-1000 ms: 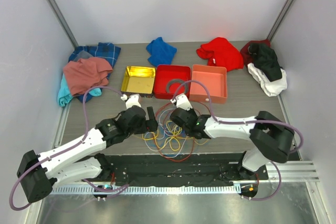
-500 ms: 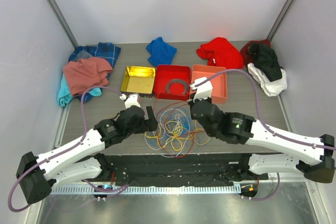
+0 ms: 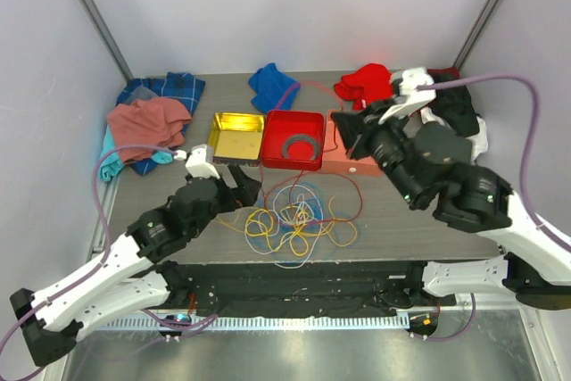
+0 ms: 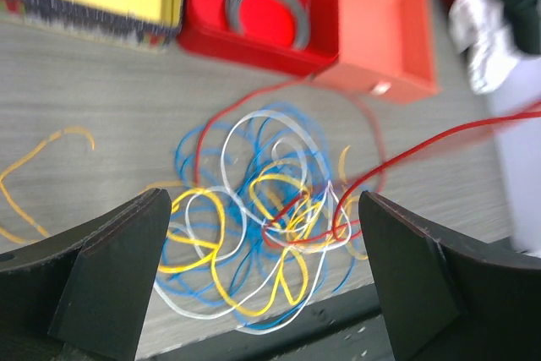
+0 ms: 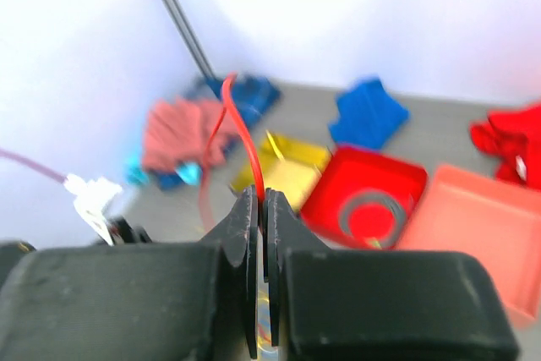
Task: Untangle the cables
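Note:
The cables [image 3: 294, 220] lie in a tangle of yellow, blue, white and red loops on the table's near middle. An orange strand [image 4: 34, 166] trails off to their left. My right gripper [image 3: 343, 136] is raised high over the salmon tray and shut on the red cable [image 5: 241, 133], which rises from the tangle [image 4: 270, 209] in a slack curve [image 4: 423, 145]. Its jaws [image 5: 260, 202] pinch that cable between them. My left gripper [image 3: 244, 186] hovers open just left of the tangle, and its fingers [image 4: 110, 285] are well above the table without touching the pile.
Behind the cables stand a yellow tray [image 3: 235, 136], a red tray [image 3: 272, 156] holding a flat grey ring [image 3: 302, 145], and a salmon tray [image 3: 352, 163]. Cloths lie along the back: pink [image 3: 147, 124], plaid [image 3: 169, 86], blue [image 3: 272, 86], red [image 3: 375, 88], black and white [image 3: 457, 115].
My right gripper has risen from the tangle and swung back to the right, drawing the red cable up and out. The left arm has pulled back a little and stayed open.

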`<action>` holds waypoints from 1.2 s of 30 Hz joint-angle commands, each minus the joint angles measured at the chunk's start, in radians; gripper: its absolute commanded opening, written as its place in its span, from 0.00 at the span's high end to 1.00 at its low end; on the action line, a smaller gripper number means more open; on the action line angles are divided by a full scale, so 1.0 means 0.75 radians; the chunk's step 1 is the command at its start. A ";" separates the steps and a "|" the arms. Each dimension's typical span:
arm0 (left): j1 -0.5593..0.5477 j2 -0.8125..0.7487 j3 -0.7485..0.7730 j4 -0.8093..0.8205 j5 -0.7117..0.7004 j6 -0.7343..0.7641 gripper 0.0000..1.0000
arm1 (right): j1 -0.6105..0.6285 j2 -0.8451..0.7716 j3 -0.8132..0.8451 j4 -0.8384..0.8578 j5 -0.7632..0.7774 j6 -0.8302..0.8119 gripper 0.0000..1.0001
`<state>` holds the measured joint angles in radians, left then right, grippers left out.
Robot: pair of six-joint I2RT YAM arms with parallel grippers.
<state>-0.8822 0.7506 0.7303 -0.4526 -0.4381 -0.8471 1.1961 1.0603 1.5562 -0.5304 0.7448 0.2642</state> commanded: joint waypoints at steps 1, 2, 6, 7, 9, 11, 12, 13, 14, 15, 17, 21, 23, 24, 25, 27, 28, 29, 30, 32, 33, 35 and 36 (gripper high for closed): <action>-0.002 -0.109 -0.027 0.111 -0.089 0.041 0.01 | 0.005 0.051 0.244 0.120 -0.064 -0.111 0.99; -0.002 -0.117 -0.029 0.105 -0.089 0.037 0.00 | 0.005 0.083 0.327 0.128 -0.075 -0.127 0.99; -0.002 -0.117 -0.021 0.051 -0.079 0.021 0.00 | 0.007 0.177 0.557 0.126 -0.144 -0.160 0.99; -0.002 -0.121 -0.021 0.045 -0.079 0.017 0.00 | 0.007 0.196 0.594 0.128 -0.156 -0.166 0.99; -0.002 -0.129 -0.025 0.045 -0.072 0.017 0.00 | 0.007 0.243 0.704 0.130 -0.183 -0.174 0.99; -0.002 -0.140 -0.027 0.053 -0.074 0.021 0.00 | 0.007 0.267 0.800 0.137 -0.204 -0.180 0.99; -0.002 -0.146 -0.025 0.063 -0.074 0.025 0.00 | 0.007 0.298 0.835 0.137 -0.224 -0.182 0.99; -0.002 -0.152 -0.027 0.068 -0.074 0.035 0.00 | 0.005 0.308 0.902 0.137 -0.236 -0.184 0.99; -0.002 -0.156 -0.025 0.078 -0.072 0.041 0.00 | 0.007 0.319 0.927 0.137 -0.255 -0.182 0.99; -0.002 -0.164 -0.025 0.090 -0.064 0.049 0.00 | 0.007 0.329 0.948 0.131 -0.273 -0.178 0.99; -0.002 -0.168 -0.021 0.133 -0.050 0.076 0.00 | 0.007 0.329 0.958 0.110 -0.290 -0.172 0.99; -0.002 -0.183 -0.059 0.302 0.013 0.131 0.00 | 0.007 0.272 0.811 0.124 -0.255 -0.148 0.99; -0.002 -0.187 -0.123 0.498 0.111 0.166 0.00 | 0.005 0.227 0.709 0.165 -0.243 -0.135 0.99; -0.002 -0.189 -0.149 0.568 0.152 0.170 0.00 | 0.007 0.216 0.690 0.171 -0.240 -0.129 0.99; -0.002 -0.197 -0.176 0.644 0.221 0.170 0.00 | 0.007 0.208 0.670 0.173 -0.240 -0.127 0.99; -0.002 -0.209 -0.276 0.895 0.304 0.172 0.00 | 0.007 0.202 0.662 0.173 -0.238 -0.121 0.99; -0.002 -0.213 -0.339 0.983 0.369 0.168 0.00 | 0.005 0.198 0.652 0.171 -0.234 -0.121 0.99; -0.002 -0.211 -0.364 1.047 0.394 0.164 0.00 | 0.007 0.192 0.647 0.171 -0.236 -0.121 0.99; -0.002 -0.207 -0.380 1.128 0.410 0.154 0.00 | 0.007 0.188 0.643 0.171 -0.234 -0.119 0.99; -0.004 -0.167 -0.393 1.145 0.451 0.152 0.00 | 0.005 0.182 0.627 0.171 -0.234 -0.121 0.99; -0.002 -0.144 -0.393 1.160 0.465 0.152 0.00 | 0.007 0.180 0.621 0.171 -0.234 -0.117 0.99; -0.004 -0.087 -0.399 1.192 0.504 0.138 0.00 | 0.005 0.175 0.602 0.175 -0.236 -0.115 0.99; -0.006 -0.070 -0.401 1.241 0.515 0.135 0.00 | 0.005 0.175 0.596 0.180 -0.240 -0.115 0.99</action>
<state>-0.8822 0.6559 0.4255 0.2581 -0.1413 -0.7490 1.1961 1.2186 2.0117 -0.4438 0.5674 0.1688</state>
